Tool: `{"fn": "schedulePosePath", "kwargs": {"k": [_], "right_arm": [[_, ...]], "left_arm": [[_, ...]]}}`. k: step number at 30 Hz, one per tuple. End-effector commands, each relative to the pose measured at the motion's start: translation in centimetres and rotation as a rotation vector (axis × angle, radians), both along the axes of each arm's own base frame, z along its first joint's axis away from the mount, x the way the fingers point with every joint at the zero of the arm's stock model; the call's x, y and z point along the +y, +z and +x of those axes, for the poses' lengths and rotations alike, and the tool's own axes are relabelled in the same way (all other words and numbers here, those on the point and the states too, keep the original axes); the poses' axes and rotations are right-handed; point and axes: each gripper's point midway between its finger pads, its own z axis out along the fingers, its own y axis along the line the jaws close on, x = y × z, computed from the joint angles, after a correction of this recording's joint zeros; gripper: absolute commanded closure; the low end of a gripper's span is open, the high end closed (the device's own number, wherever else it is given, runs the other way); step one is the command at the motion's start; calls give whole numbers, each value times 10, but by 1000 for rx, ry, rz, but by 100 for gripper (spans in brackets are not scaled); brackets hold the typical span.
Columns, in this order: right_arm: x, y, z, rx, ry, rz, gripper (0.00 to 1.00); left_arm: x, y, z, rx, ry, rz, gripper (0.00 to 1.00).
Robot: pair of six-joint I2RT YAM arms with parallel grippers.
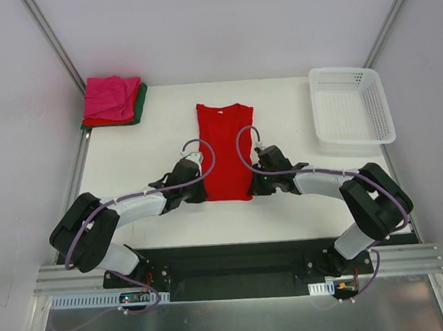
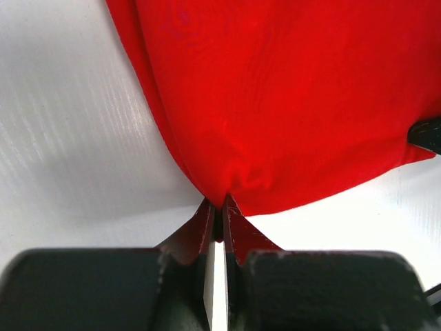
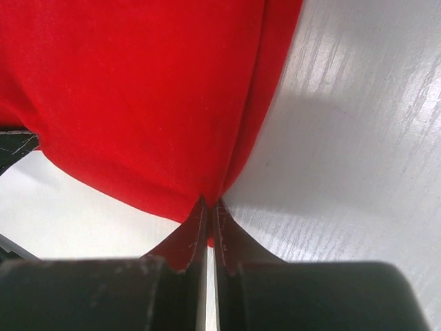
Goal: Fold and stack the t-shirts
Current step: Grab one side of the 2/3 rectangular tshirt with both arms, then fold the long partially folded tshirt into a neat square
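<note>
Both arms bend low, elbows out. The left gripper [image 2: 219,210] pinches the red t-shirt [image 1: 226,146] at its 7 o'clock corner; the right gripper [image 3: 210,207] pinches its 5 o'clock corner.

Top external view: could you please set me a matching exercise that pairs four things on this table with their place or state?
Things:
1. bright red cloth t-shirt
2. white plastic lattice basket
3. folded stack of pink, red and dark green t-shirts
4. left gripper

Places or states:
A. far right side of the table
B. shut on the red shirt's near left corner
C. far left corner of the table
D. lying at the middle of the table

Pairs: 1-D, 2-A, 3-C, 4-B.
</note>
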Motion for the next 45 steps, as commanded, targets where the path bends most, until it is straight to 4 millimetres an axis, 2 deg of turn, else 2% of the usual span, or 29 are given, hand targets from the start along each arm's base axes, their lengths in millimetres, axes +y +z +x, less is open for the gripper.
{"fn": "schedulePosePath", "kwargs": {"k": [1, 5, 6, 8, 9, 12, 14, 15, 17, 21, 22, 24, 25, 26, 28, 29, 31, 32, 33, 34, 35, 37, 38, 39, 40, 43, 44, 45], "right_arm": [[-4, 6, -2, -5, 16, -33, 99], [-7, 33, 5, -56, 21, -41, 99], [-7, 44, 9, -76, 16, -27, 99], [-7, 54, 11, -79, 17, -9, 99], [-5, 65, 19, -103, 10, 8, 99], [-7, 84, 31, -140, 8, 14, 99], [-8, 89, 38, -149, 6, 9, 99], [-9, 95, 46, -164, 0, 12, 99], [-12, 94, 54, -162, -7, 9, 99], [-14, 104, 77, -191, -17, 12, 99], [-11, 112, 85, -211, -16, 20, 99], [-13, 111, 96, -208, -24, 15, 99], [-11, 120, 105, -230, -22, 25, 99], [-11, 116, 111, -216, -23, 24, 99], [-10, 119, 121, -226, -23, 25, 99], [-9, 127, 131, -242, -26, 38, 99], [-6, 123, 139, -233, -24, 38, 99], [-4, 131, 148, -254, -24, 48, 99], [-5, 127, 152, -245, -30, 43, 99], [-5, 131, 157, -254, -32, 48, 99], [-6, 131, 161, -254, -34, 53, 99], [-4, 137, 172, -266, -38, 66, 99], [-6, 138, 177, -268, -42, 69, 99], [-4, 145, 183, -285, -43, 77, 99], [-5, 141, 187, -278, -47, 75, 99], [-6, 151, 204, -304, -53, 91, 99], [-9, 149, 210, -303, -61, 93, 99], [-9, 148, 214, -305, -60, 97, 99]], "left_arm": [[1, 14, 8, -32, -2, -6, 100], [5, 30, 6, -51, -17, 8, 100], [3, 42, 10, -79, -17, -3, 100], [7, 52, 15, -112, -16, 18, 100], [5, 62, 19, -130, -18, 20, 100], [3, 89, 32, -195, -20, 22, 100], [1, 103, 41, -230, -21, 18, 100], [0, 104, 44, -233, -21, 20, 100], [-2, 112, 52, -249, -23, 21, 100], [-1, 114, 68, -259, -14, 40, 100], [-1, 116, 72, -266, -9, 41, 100], [2, 120, 84, -272, 10, 42, 100], [3, 123, 89, -279, 13, 45, 100], [5, 130, 97, -295, 27, 40, 100], [6, 130, 107, -294, 34, 44, 100], [6, 138, 115, -312, 40, 36, 100], [8, 138, 126, -316, 48, 45, 100], [6, 147, 133, -335, 52, 37, 100], [7, 145, 138, -330, 55, 41, 100], [6, 148, 142, -337, 53, 40, 100], [4, 157, 149, -356, 55, 31, 100], [0, 156, 157, -355, 49, 33, 100], [-4, 163, 163, -368, 46, 20, 100], [-7, 159, 167, -359, 43, 25, 100], [-9, 158, 171, -358, 40, 22, 100], [-17, 160, 184, -364, 32, 16, 100], [-21, 169, 190, -384, 32, 5, 100], [-22, 164, 195, -375, 32, 11, 100]]}}
